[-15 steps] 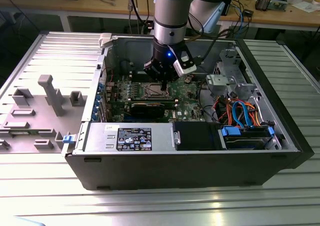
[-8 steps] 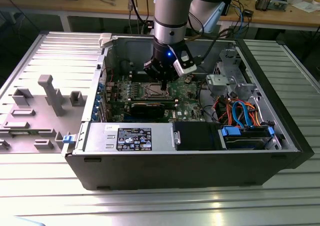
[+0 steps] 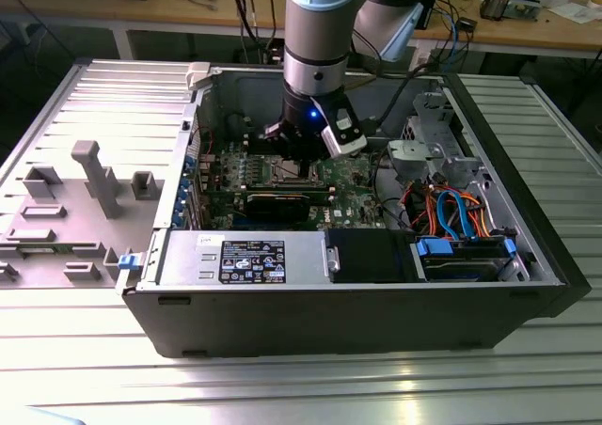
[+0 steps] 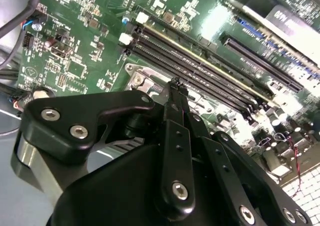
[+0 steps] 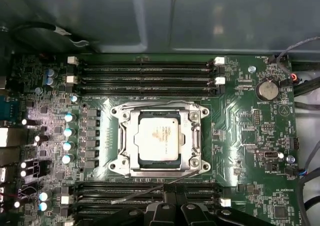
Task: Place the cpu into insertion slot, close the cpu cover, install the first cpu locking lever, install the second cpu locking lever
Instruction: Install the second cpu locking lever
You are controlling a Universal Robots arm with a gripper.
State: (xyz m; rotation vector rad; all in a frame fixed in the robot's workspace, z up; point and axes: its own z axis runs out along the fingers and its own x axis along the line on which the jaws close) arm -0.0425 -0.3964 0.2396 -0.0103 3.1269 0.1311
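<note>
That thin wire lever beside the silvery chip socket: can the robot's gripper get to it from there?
Probably yes. The gripper hangs right at the thin wire lever, with nothing between them; the silvery square cover lies flat over the chip.

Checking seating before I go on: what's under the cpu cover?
The cpu shows through the window of the closed cover, lying in the slot. The slot's contacts are hidden under it.

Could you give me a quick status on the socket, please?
Gripper shut beside the socket. Cpu seated in insertion slot, cpu cover down. Thin lever near fingertips.
</note>
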